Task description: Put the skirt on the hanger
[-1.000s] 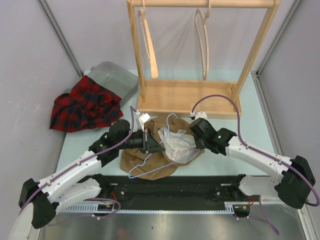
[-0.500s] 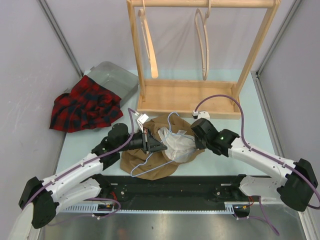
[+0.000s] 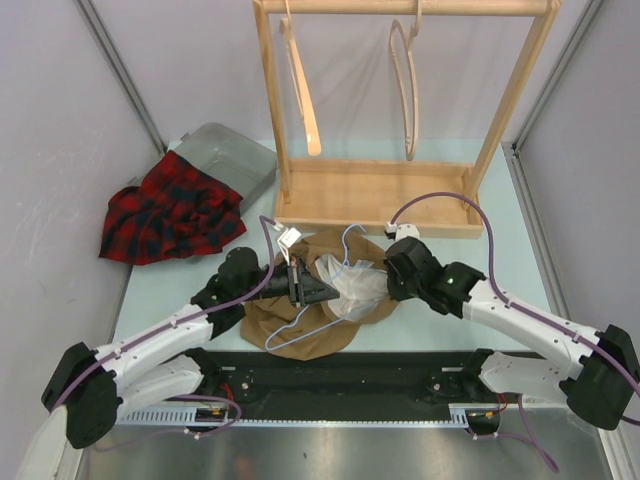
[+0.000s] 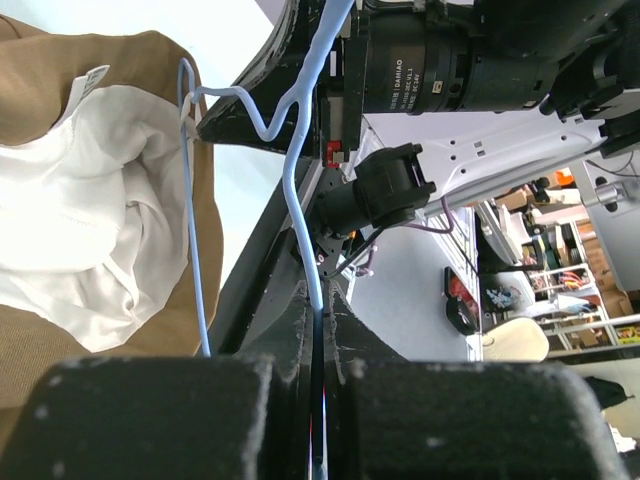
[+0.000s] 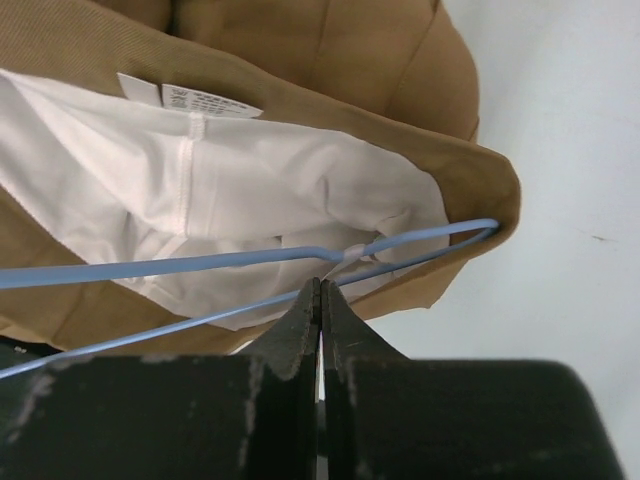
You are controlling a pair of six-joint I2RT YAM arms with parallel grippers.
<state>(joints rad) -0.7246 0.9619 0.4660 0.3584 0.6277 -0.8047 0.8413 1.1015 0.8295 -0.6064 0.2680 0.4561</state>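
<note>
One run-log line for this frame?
left gripper: shut on hanger | right gripper: shut at skirt lining | hanger: one end inside skirt | skirt: on table

My left gripper and right gripper faced each other over the middle of the table, arms raised, jaws pressed closed.

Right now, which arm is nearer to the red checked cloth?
Left. The left arm lies just below and right of the red checked cloth. The right arm is across the brown skirt, much farther away.
</note>
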